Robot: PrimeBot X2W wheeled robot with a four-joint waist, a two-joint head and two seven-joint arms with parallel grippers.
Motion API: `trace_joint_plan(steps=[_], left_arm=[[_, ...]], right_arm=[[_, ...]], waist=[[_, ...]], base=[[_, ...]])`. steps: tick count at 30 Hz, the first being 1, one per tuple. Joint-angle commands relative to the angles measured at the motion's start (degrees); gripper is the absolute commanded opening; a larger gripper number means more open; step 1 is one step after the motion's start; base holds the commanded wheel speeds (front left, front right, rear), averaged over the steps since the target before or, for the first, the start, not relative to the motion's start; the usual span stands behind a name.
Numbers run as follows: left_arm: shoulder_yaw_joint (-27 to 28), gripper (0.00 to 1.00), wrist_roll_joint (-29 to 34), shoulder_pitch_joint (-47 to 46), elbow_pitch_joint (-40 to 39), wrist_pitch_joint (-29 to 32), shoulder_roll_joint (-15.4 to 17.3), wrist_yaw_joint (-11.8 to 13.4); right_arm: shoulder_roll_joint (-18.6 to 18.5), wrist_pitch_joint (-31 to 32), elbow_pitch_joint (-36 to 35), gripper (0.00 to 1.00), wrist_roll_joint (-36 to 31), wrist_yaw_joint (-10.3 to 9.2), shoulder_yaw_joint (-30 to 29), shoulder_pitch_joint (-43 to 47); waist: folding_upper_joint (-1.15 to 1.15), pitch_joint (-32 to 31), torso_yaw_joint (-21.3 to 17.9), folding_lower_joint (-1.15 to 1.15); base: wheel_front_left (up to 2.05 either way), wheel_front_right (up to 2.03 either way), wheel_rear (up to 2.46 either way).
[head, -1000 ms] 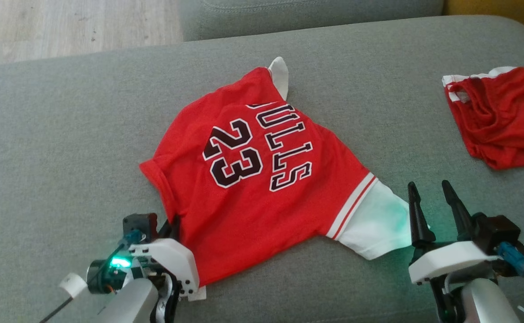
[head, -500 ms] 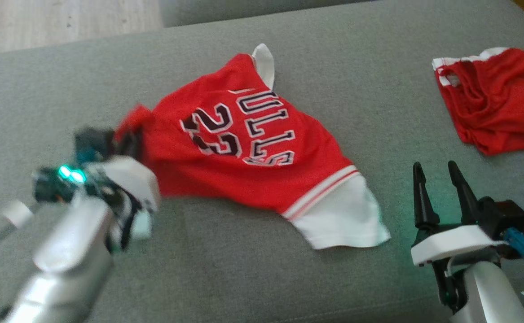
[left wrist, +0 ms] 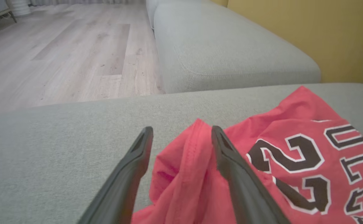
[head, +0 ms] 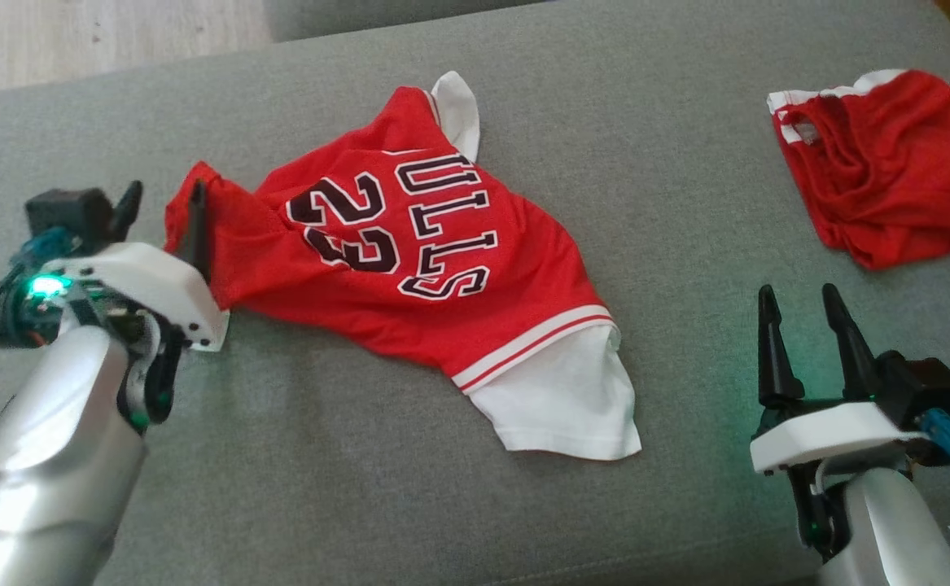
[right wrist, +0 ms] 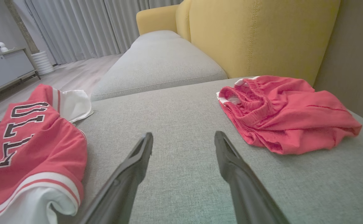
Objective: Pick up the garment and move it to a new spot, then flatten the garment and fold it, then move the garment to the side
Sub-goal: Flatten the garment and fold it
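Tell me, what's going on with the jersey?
Left gripper open, jersey edge between its jaws. Right gripper open, empty. Jersey rumpled on couch. Shorts well aside.

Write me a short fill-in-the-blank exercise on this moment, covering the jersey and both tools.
1. The number printed on the jersey is ____.
2. The left tool has its jaws ____, with a red fold of the jersey between them.
3. The shorts are ____ in colour.
4. The right tool holds ____.
Missing words: 23; open; red; nothing.
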Motion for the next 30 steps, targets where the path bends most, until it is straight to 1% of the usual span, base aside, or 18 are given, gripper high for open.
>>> trace_joint_plan(steps=[1, 4, 9, 13, 17, 19, 23, 30], left_arm=[[3.3, 1.00, -0.6, -1.0, -2.6, -1.7, 2.6, 0.7], [5.0, 1.00, -1.4, 1.3, -5.3, -4.4, 3.0, 1.8], [6.4, 1.00, -2.0, 7.7, -11.8, -7.2, 3.4, 4.7], [6.1, 1.00, -2.5, 13.7, -16.8, -7.4, 3.0, 7.1], [4.6, 1.00, -3.0, 18.0, -19.0, -6.5, 1.5, 8.7], [3.5, 1.00, -2.7, 19.2, -19.1, -6.3, 0.8, 9.1], [2.1, 1.00, -3.3, 19.9, -17.4, -5.6, -0.9, 8.8], [1.9, 1.00, -4.1, 16.5, -9.8, -4.0, -2.1, 8.2]], right_arm=[[-0.3, -0.7, -1.5, 1.00, 0.1, 0.21, 1.2, -1.3], [-0.3, -0.8, -1.3, 1.00, 0.0, 0.21, 1.4, -0.9], [-0.3, -0.7, -1.2, 1.00, -0.2, 0.21, 1.3, -0.2], [-0.3, -0.5, -1.4, 1.00, -0.1, 0.21, 1.4, 0.3], [-0.3, -0.2, -1.8, 1.00, -0.2, 0.21, 1.7, 0.5], [-0.3, 0.0, -2.0, 1.00, -0.2, 0.21, 1.9, 0.5], [-0.3, 0.2, -2.3, 1.00, -0.3, 0.21, 2.1, 0.4], [-0.3, 0.6, -3.2, 1.00, -0.5, 0.21, 2.4, -0.1]], waist=[[0.00, -0.6, 0.5, 0.00], [0.00, -1.5, 1.3, 0.00], [0.00, -3.0, 2.5, 0.00], [0.00, -3.6, 3.3, 0.00], [0.00, -3.7, 3.7, 0.00], [0.00, -3.7, 3.6, 0.00], [0.00, -3.5, 3.3, 0.00], [0.00, -2.0, 2.1, 0.00]], base=[[0.00, 0.00, 0.00], [0.00, 0.00, 0.00], [0.00, 0.00, 0.00], [0.00, 0.00, 0.00], [0.00, 0.00, 0.00], [0.00, 0.00, 0.00], [0.00, 0.00, 0.00], [0.00, 0.00, 0.00]])
